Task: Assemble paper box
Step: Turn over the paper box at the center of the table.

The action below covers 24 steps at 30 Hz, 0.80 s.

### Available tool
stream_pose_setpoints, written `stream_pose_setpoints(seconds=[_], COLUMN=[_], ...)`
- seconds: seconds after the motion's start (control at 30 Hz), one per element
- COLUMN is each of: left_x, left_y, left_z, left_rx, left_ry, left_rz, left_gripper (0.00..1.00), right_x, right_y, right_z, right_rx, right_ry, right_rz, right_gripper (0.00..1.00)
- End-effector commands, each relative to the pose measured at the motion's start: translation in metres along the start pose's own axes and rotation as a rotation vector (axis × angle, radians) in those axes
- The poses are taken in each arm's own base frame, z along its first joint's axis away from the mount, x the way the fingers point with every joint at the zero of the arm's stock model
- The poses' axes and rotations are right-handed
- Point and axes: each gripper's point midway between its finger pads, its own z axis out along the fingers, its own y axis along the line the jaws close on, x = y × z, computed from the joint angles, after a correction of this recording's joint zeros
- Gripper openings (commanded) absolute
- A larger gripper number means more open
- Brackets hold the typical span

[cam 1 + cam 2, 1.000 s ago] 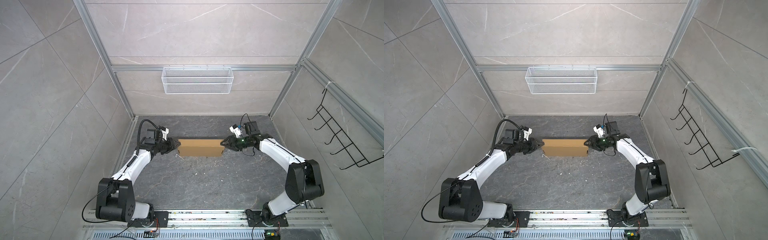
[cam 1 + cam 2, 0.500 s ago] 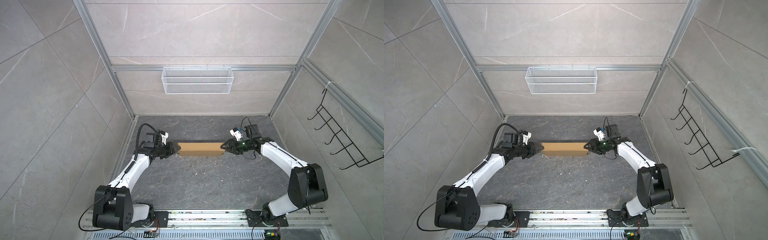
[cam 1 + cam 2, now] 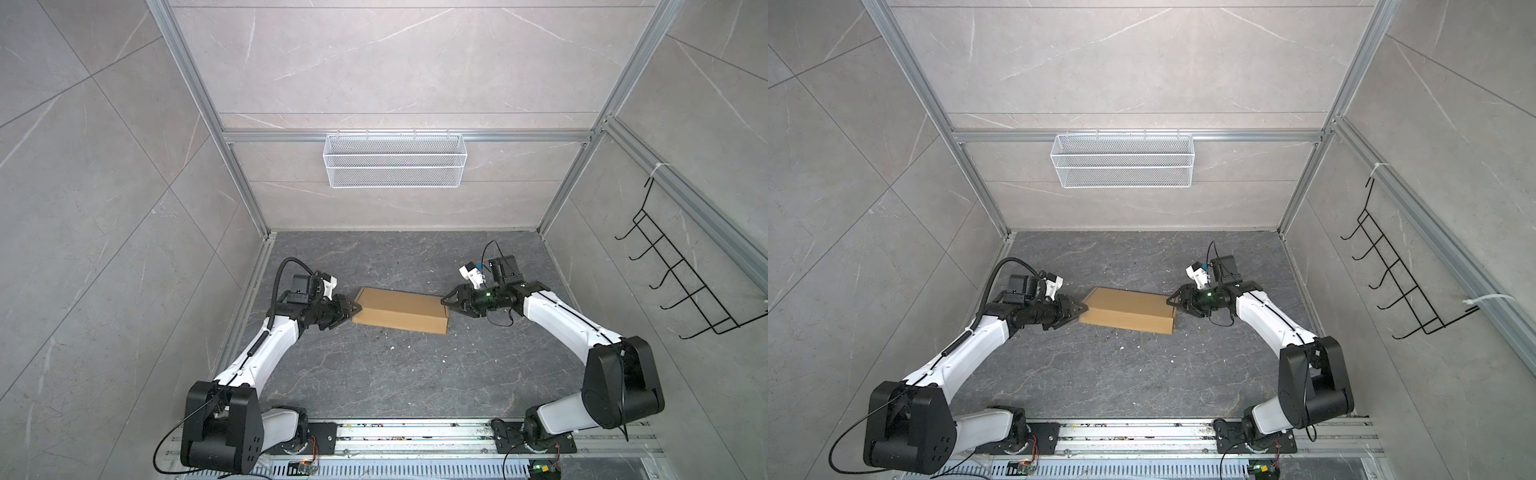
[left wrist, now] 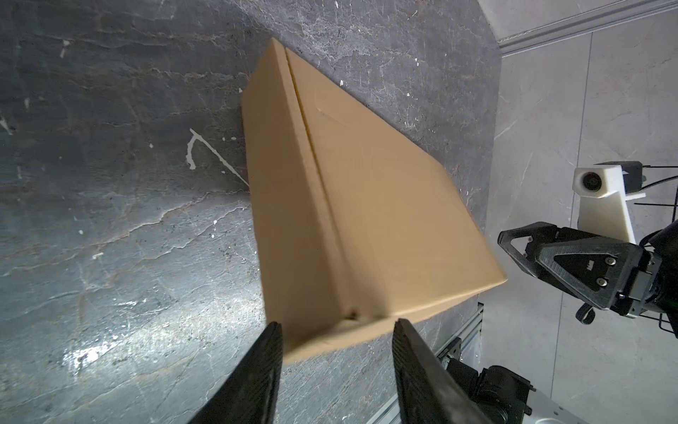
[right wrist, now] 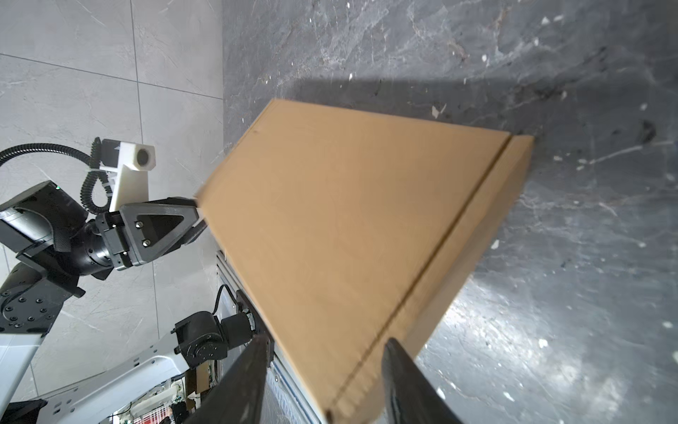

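The paper box (image 3: 401, 309) (image 3: 1127, 309) is a closed, shallow brown cardboard mailer tipping down toward the dark stone floor. My left gripper (image 3: 356, 309) (image 3: 1082, 309) is at the box's left end. In the left wrist view its jaws (image 4: 337, 326) stand apart, with the near end of the box (image 4: 367, 205) just between the tips. My right gripper (image 3: 444, 301) (image 3: 1170, 302) is at the right end. The right wrist view shows it (image 5: 324, 341) open, straddling a corner of the box (image 5: 348, 220). Neither gripper clamps the cardboard.
A white wire mesh basket (image 3: 395, 166) hangs on the back wall. A black hook rack (image 3: 681, 282) sticks out from the right wall. Small white scraps (image 3: 390, 337) lie on the floor in front of the box. The aluminium base rail (image 3: 415, 432) runs along the front.
The box was held raised and tilted between both grippers; it is now tipping down toward the floor. Both arms have come down with it and both pairs of jaws have widened.
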Motion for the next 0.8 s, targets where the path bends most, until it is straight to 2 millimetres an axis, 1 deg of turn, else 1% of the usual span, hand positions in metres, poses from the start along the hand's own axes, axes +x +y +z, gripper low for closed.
stream_pose_setpoints(seconds=[0.0, 0.17, 0.27, 0.37, 0.43, 0.53, 0.63, 0.77], left_x=[0.003, 0.003, -0.003, -0.017, -0.024, -0.032, -0.033, -0.032], left_y=[-0.008, -0.007, -0.006, 0.000, 0.004, 0.005, 0.007, 0.010], left_z=[-0.007, -0.010, -0.009, -0.003, 0.005, 0.023, 0.045, 0.068], left_rx=[0.016, 0.000, -0.011, -0.043, -0.078, -0.105, -0.118, -0.120], left_ry=[-0.002, -0.008, -0.025, -0.064, -0.082, -0.091, -0.070, -0.033], left_rz=[0.009, 0.031, 0.053, 0.075, 0.110, 0.149, 0.169, 0.169], left_gripper=[0.52, 0.53, 0.56, 0.59, 0.61, 0.64, 0.67, 0.68], right_x=[0.008, 0.008, 0.008, 0.014, 0.021, 0.029, 0.034, 0.033], right_y=[0.002, -0.007, -0.023, -0.045, -0.055, -0.057, -0.056, -0.061], right_z=[-0.003, -0.005, -0.009, -0.012, -0.007, 0.006, 0.023, 0.037], right_rx=[0.004, 0.068, 0.165, 0.286, 0.332, 0.345, 0.341, 0.344], right_ry=[0.008, -0.003, -0.027, -0.055, -0.063, -0.043, -0.020, -0.007], right_rz=[0.001, 0.021, 0.055, 0.111, 0.132, 0.135, 0.118, 0.114], right_gripper=[0.54, 0.55, 0.58, 0.67, 0.72, 0.78, 0.83, 0.86])
